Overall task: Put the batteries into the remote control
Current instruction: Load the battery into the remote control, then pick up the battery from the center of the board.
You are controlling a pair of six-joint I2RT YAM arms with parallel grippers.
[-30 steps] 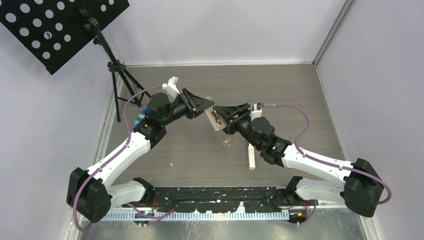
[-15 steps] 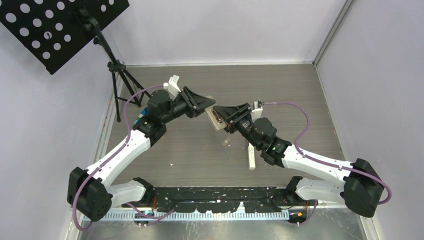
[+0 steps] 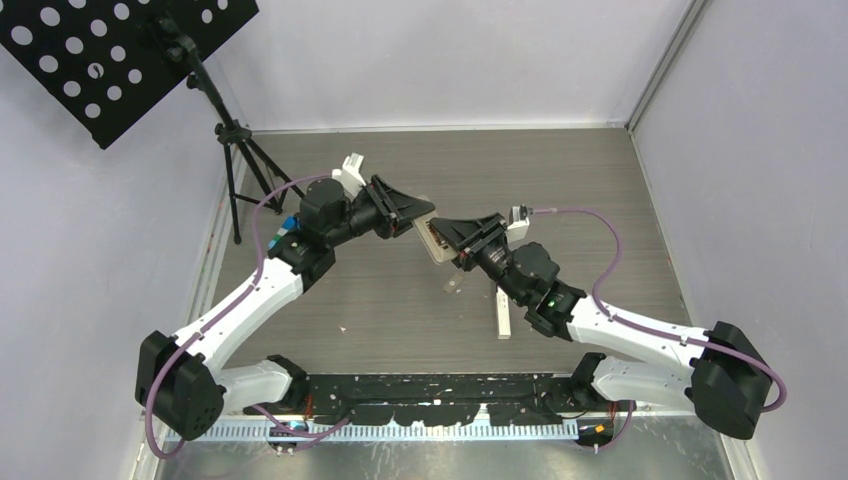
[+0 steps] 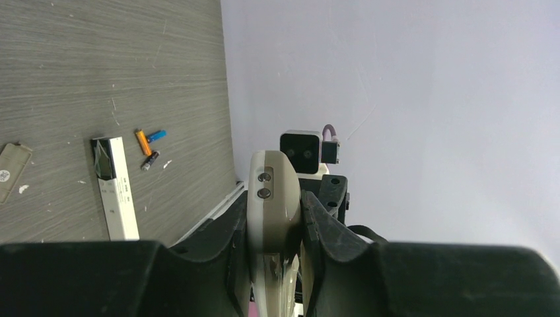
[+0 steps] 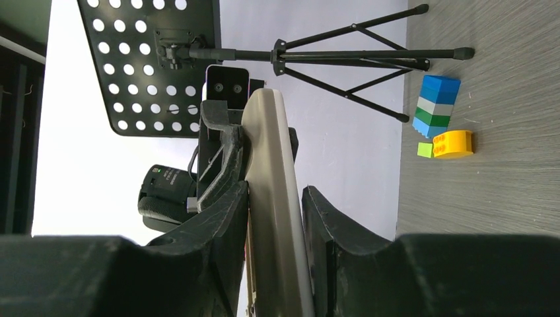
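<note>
Batteries: three are visible, all in the left wrist view. One is orange, one is blue and one is dark. Each is a small thin cylinder lying flat on the counter. The orange and blue ones lie just beside each other at an angle, and the dark one lies near them. All three rest close to the counter edge by the wall, just beside the open end of the white remote control.

Remote controls: two.
- The white remote control is long and narrow and lies flat on the counter. A dark open compartment shows at the end nearest the batteries.
- The beige remote control is raised above the counter between the two arms. Its thin edge faces both wrist cameras. Its rounded end carries two small infrared lamps.

Fingers: two pairs.
- The left fingers are closed narrow on one end of the beige remote control.
- The right fingers are open around its opposite end.

Other items:
- One flat beige panel lies on the counter near the white remote control, apart from it.
- One stack of toy blocks, layered blue, white, green and blue, stands on the counter.
- One yellow block lies beside the stack, with one small green block touching it.
- One black perforated music stand on a tripod stands at the counter's far left corner.
</note>
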